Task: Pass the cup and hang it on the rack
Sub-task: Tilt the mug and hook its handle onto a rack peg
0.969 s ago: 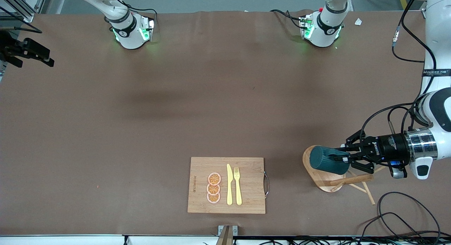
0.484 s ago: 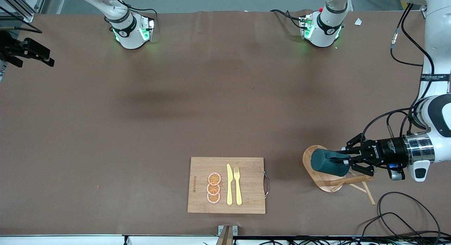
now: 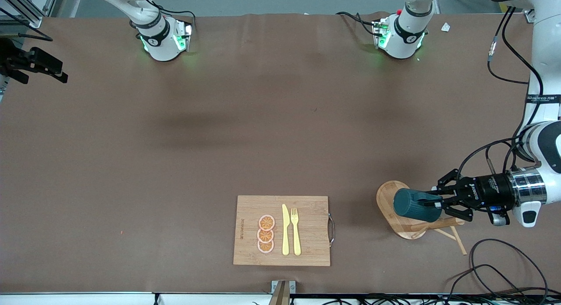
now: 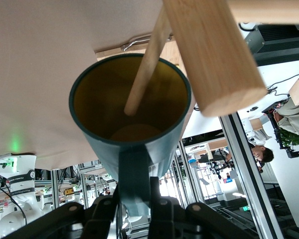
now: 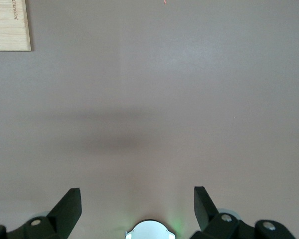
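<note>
The dark teal cup (image 3: 416, 205) lies sideways in the air over the oval base of the wooden rack (image 3: 388, 200), near the left arm's end of the table. My left gripper (image 3: 438, 203) is shut on the cup's handle. In the left wrist view the cup (image 4: 129, 99) shows its yellowish inside, and a thin peg (image 4: 147, 64) of the rack reaches into its mouth beside the thick post (image 4: 214, 55). The left gripper (image 4: 134, 191) pinches the handle there. My right gripper (image 5: 137, 199) is open over bare table, with nothing between its fingers; the front view shows it at its left edge.
A bamboo cutting board (image 3: 281, 230) with a yellow knife, a fork and orange slices lies near the front edge; its corner (image 5: 10, 25) shows in the right wrist view. Loose black cables (image 3: 495, 270) lie close to the rack. The black thing at the right arm's end is my right gripper.
My left gripper has carried the cup a little toward the left arm's end of the table, closer to the rack's post. The right gripper has not moved.
</note>
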